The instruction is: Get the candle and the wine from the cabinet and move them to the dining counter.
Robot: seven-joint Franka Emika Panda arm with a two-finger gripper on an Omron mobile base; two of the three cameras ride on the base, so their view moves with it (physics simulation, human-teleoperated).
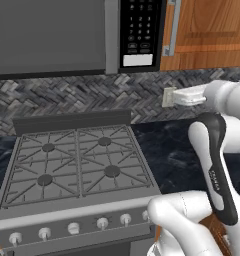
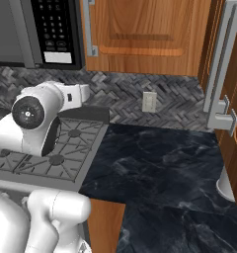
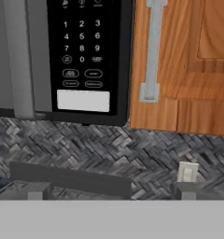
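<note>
Cabinet (image 2: 145,34) shut, orange-brown, silver bar handle (image 2: 89,29).

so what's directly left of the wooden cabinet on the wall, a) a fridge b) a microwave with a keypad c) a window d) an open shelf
b: the microwave, with its number keypad, sits flush against the left edge of the closed cabinet, whose silver bar handle runs along that edge.
</note>
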